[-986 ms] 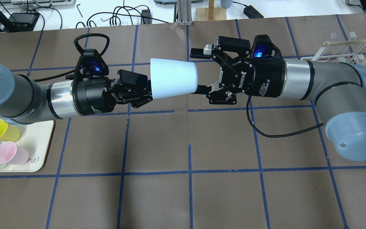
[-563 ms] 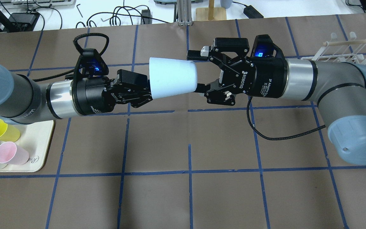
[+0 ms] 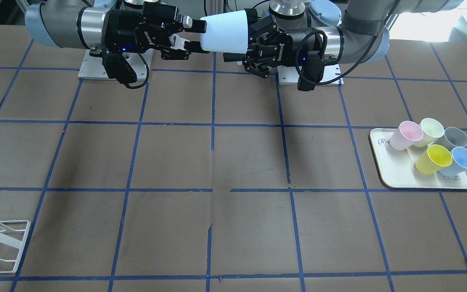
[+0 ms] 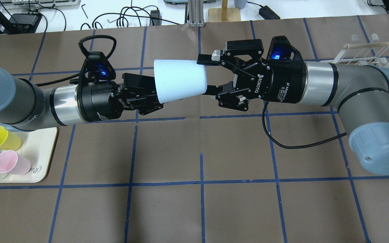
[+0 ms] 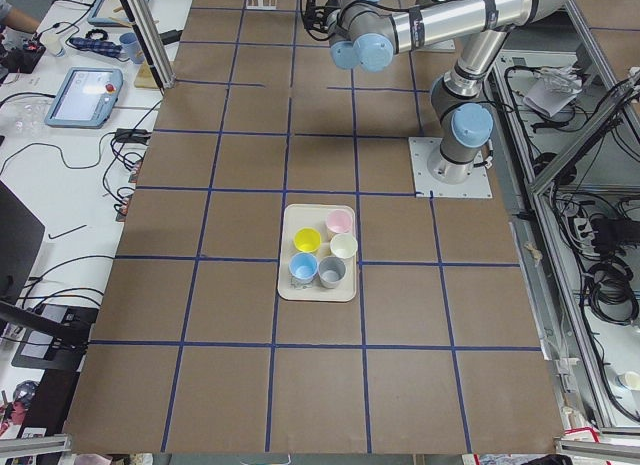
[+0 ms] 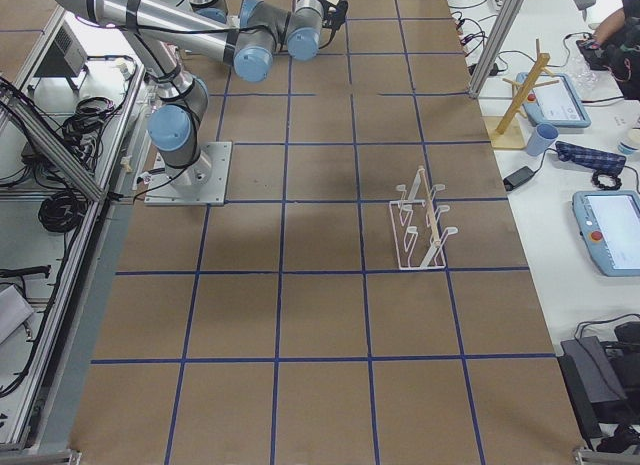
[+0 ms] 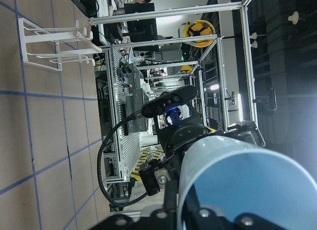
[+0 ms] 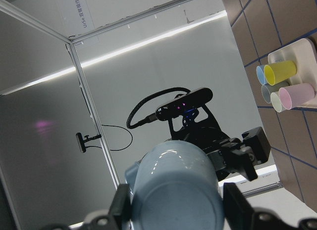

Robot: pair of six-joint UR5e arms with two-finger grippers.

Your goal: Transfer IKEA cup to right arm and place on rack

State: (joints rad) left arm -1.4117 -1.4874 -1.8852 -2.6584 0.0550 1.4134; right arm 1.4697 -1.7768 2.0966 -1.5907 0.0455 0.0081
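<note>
The pale blue IKEA cup (image 4: 179, 81) is held lying sideways in the air over the far middle of the table. My left gripper (image 4: 152, 96) is shut on its rim. The cup's base points at my right gripper (image 4: 207, 75), which is open, with one finger on each side of the base and close to it. In the right wrist view the cup's base (image 8: 173, 195) fills the gap between the fingers (image 8: 235, 205). In the front view the cup (image 3: 225, 32) sits between the right gripper (image 3: 196, 36) and the left gripper (image 3: 253, 40). The white wire rack (image 4: 366, 54) stands at the far right.
A cream tray (image 3: 395, 170) on my left holds a pink cup (image 3: 407, 135), a yellow cup (image 3: 434, 159), a second blue cup (image 3: 462, 159) and others. The rack (image 6: 420, 230) stands upright on the brown gridded mat. Cables and a wooden stand lie beyond the table's far edge.
My right gripper has barely moved, and its fingers still flank the cup's base. The cup has shifted slightly left and tilted. The left arm has barely moved.
</note>
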